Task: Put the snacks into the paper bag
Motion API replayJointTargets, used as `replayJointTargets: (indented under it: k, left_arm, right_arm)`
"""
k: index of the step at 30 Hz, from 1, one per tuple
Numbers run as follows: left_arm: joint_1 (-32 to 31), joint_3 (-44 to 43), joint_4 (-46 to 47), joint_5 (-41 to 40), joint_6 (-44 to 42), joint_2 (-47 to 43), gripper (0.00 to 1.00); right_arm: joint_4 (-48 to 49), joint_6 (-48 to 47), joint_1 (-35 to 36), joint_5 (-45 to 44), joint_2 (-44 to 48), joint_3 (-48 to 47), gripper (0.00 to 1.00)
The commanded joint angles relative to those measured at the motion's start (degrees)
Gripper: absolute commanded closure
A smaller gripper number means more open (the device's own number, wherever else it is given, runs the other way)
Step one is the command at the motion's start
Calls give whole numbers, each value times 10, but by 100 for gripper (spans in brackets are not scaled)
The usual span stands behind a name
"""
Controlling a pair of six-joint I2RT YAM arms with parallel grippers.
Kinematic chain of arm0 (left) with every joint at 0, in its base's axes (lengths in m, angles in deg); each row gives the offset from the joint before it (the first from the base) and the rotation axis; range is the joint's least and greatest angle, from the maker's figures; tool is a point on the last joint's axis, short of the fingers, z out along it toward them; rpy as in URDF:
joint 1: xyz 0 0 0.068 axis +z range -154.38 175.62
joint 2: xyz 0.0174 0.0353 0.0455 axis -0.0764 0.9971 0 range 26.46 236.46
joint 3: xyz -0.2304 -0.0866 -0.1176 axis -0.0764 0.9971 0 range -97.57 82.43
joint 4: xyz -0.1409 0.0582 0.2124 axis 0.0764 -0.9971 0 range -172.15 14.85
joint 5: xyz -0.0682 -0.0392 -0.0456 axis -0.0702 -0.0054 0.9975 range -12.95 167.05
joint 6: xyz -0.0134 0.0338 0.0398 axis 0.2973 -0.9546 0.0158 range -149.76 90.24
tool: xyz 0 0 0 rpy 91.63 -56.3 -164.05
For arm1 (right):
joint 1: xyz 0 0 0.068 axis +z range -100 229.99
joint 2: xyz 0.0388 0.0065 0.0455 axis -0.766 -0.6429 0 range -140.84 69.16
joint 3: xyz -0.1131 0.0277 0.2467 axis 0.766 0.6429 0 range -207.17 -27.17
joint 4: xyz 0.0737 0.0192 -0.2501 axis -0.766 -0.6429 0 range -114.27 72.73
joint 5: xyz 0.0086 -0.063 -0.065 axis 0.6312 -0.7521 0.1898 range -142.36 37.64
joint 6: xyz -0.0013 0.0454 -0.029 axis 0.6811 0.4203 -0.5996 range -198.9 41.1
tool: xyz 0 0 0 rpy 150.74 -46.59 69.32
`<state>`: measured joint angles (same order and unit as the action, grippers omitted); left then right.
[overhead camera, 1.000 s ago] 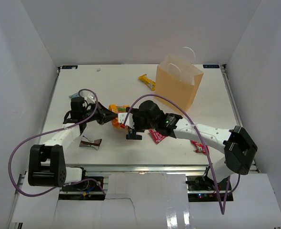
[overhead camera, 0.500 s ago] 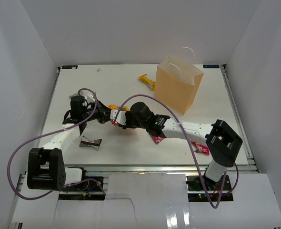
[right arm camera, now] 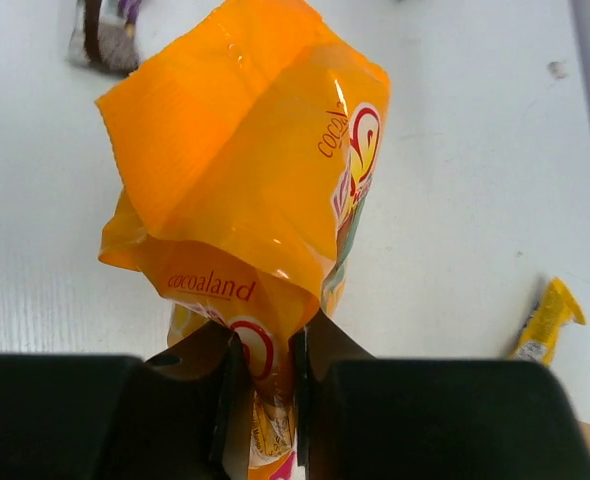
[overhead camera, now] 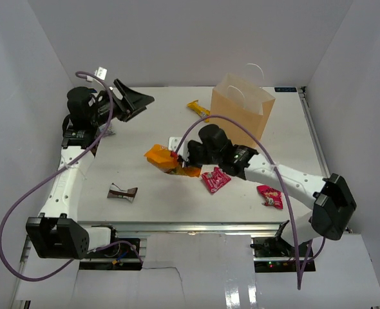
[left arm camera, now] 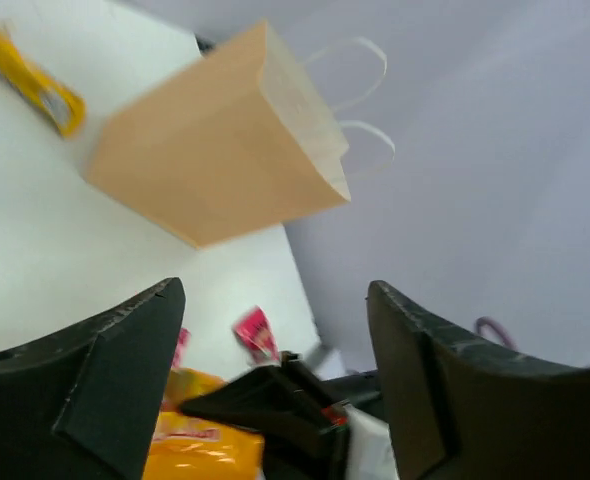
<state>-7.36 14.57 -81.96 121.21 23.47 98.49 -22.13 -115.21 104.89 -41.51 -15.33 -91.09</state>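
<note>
I see right pincer [right arm camera: 267, 350] clamped on one end of crinkled orange foil snack packet [right arm camera: 245, 190]. Packet sticks out leftward past fingertips, over table middle, left of and nearer than tall tan kraft paper bag [overhead camera: 241, 119], apart from it. Left pincer [overhead camera: 135, 102] raised at far left, jaws apart, empty. Slim yellow bar [overhead camera: 198, 110] just left of bag.
</note>
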Motion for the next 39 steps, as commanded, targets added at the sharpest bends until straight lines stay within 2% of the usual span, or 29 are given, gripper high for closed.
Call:
replayJointTargets:
  k: [1,2,6,7,9,13,16,20,25,31,33,36,37,39]
  left_arm:
    - [10,-65,-97,-115,-102,-32,10]
    - [10,-66,-108,-139,-117,-53,2]
    - [11,-9,-141,-207,-118,-121,2]
    - [11,36,-146,-226,-108,-135,2]
    - [11,84,-164,-243,-71,-176,2]
    - [11,214,-204,-290,15,-236,2]
    - [11,264,-225,-301,69,-279,2]
    - [11,308,-259,-329,98,-317,2]
    - [11,316,-330,-387,136,-327,2]
    - [11,307,-406,-433,173,-285,2]
    - [11,306,-426,-433,187,-268,2]
    - [11,308,-434,-451,193,-252,2]
    - [11,309,-434,-453,194,-241,2]
    - [11,310,-433,-462,200,-226,2]
  right_arm:
    - [23,48,-86,135,70,-118,92]
    - [19,66,-134,163,74,-142,92]
    - [17,147,-234,234,82,-283,92]
    - [18,166,-250,235,84,-302,92]
    - [18,177,-290,226,83,-347,92]
    - [18,182,-359,215,74,-375,92]
    - [18,170,-413,221,68,-371,92]
    - [16,151,-471,251,53,-352,92]
    - [16,114,-483,258,40,-303,92]
    - [15,99,-495,269,14,-271,89]
    - [10,95,-496,274,13,-264,84]
    - [2,93,-496,273,18,-261,56]
    - [1,94,-499,271,20,-260,37]
    - [0,113,-502,264,29,-263,18]
